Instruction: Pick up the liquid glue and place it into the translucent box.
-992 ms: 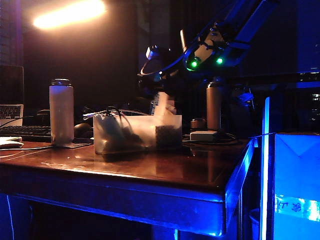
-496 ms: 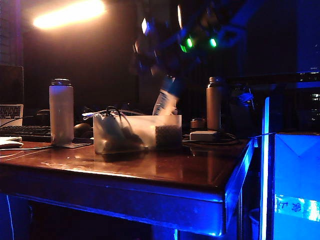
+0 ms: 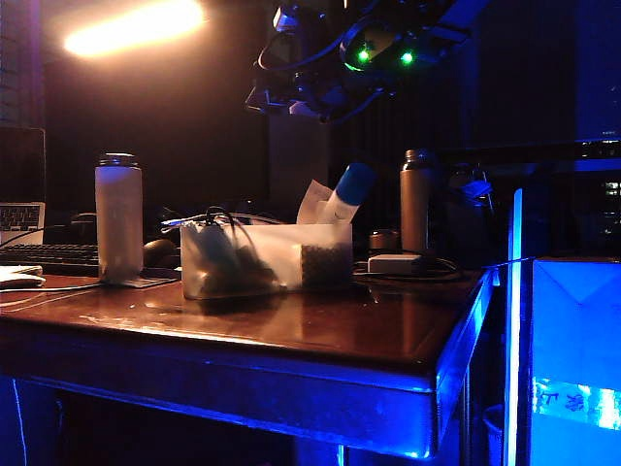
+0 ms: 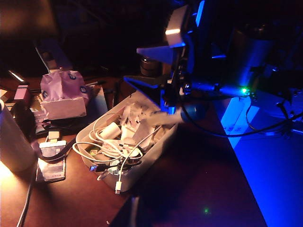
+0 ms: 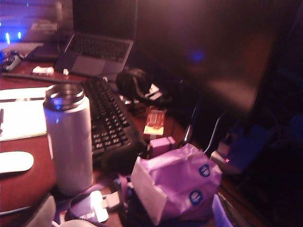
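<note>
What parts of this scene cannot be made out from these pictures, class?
- Liquid glue, exterior view: lower body hidden behind the translucent box wall.
- Left gripper: out of view except for its dim fingertips in the left wrist view.
- Right gripper, exterior view: too dark to show its jaws.
- Right wrist view: blurred; the glue is absent.

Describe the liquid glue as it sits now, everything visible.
The glue leans inside the right end of the box, tilted with its cap up and to the right. Only the top shows above the rim: a rounded blue cap on a white body, plastic by the look. A pale paper-like sheet stands just left of it; contact unclear. The lower body is hidden behind the frosted wall. Nothing grips it: the right end effector hangs above, apart. The label cannot be read.
</note>
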Tool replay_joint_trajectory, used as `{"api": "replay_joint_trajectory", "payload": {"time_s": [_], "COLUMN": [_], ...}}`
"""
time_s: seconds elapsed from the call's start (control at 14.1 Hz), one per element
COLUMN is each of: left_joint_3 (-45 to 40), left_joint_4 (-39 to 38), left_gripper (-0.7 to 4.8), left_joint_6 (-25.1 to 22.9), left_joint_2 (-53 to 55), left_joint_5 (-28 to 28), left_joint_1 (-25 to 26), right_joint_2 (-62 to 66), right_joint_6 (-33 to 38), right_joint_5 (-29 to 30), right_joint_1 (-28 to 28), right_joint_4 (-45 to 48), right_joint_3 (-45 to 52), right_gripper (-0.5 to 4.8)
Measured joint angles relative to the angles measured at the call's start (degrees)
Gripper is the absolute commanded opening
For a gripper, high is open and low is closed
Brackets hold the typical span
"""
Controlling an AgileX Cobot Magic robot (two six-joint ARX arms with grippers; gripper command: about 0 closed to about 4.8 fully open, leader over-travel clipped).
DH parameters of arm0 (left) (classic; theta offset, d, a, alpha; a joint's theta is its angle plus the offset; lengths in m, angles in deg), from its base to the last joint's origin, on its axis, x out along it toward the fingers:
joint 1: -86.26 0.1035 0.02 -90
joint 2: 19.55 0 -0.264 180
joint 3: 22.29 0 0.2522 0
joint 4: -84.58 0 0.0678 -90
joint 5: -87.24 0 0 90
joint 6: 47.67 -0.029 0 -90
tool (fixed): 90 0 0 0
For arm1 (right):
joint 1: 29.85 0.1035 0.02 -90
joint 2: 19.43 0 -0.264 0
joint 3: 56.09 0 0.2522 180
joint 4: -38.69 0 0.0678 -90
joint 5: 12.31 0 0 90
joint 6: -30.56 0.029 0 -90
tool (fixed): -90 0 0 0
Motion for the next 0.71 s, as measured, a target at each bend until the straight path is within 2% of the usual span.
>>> {"api": "replay_joint_trajectory", "payload": {"time_s": [0.21,0.28,0.35,0.42,0.5,0.71], "left_joint_3": [0.00,0.00,0.00,0.02,0.13,0.26], "left_joint_4": [0.00,0.02,0.79,1.84,5.64,10.05], "left_gripper": [-0.05,-0.05,-0.05,-0.05,-0.05,-0.05], "left_joint_6": [0.00,0.02,0.02,0.28,3.80,5.20], "left_joint_2": [0.00,0.00,0.00,0.00,-1.68,-10.27], "left_joint_5": [0.00,0.00,0.00,0.00,0.02,0.55], "left_joint_1": [0.00,0.00,0.00,0.00,0.00,0.00], "right_joint_2": [-2.03,-3.72,-7.41,-9.64,-16.63,-28.09], "right_joint_6": [-1.75,-4.24,-8.46,-8.85,-9.22,-9.31], "right_joint_5": [-1.53,-3.48,-9.60,-13.86,-20.41,-20.09], "right_joint_1": [0.07,0.07,0.04,0.04,-0.09,-0.22], "right_joint_4": [-1.86,-2.78,-5.97,-8.70,-14.95,-25.20], "right_joint_3": [0.04,0.04,0.02,0.02,0.02,0.02], "right_gripper": [4.23,1.60,-0.11,-0.01,-0.01,-0.01]}}
